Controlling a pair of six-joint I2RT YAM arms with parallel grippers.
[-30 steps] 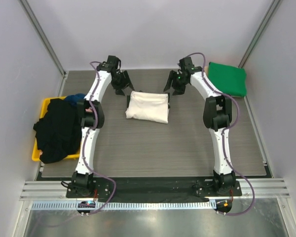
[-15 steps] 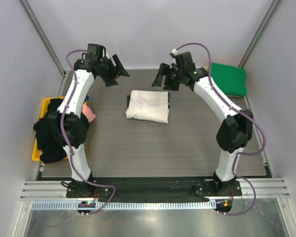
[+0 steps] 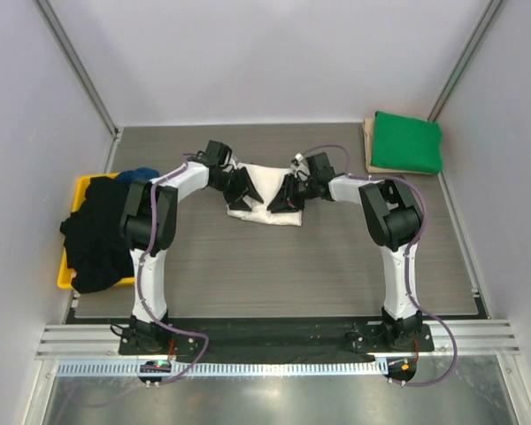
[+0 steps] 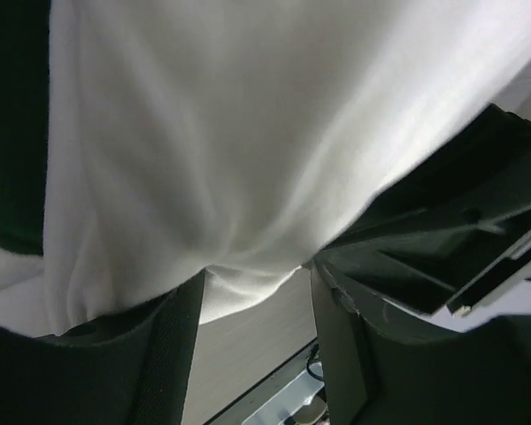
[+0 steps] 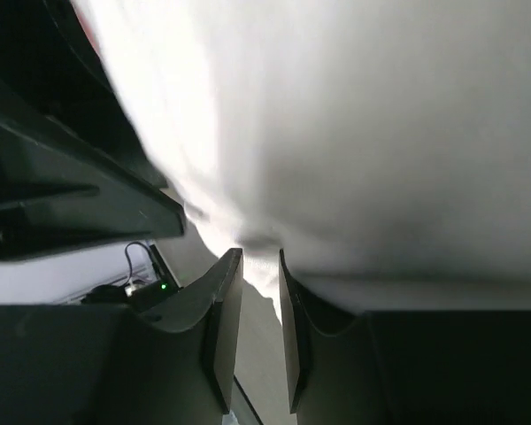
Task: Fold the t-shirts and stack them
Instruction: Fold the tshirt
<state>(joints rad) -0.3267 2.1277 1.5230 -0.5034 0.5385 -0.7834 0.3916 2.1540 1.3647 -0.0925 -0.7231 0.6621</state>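
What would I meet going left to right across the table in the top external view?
Black t-shirt pile in the yellow tray → left gripper → cream t-shirt → right gripper → green t-shirt on the tan board.

From above, the left gripper (image 3: 248,190) and right gripper (image 3: 281,197) cover much of the cream t-shirt (image 3: 267,177), hiding where their fingers meet it. In both wrist views the cloth is a blurred pale sheet running off the frame, so whether the right fingers (image 5: 219,328) pinch it cannot be told. Only a sliver of the blue t-shirt (image 3: 142,173) shows behind the black pile (image 3: 102,235).
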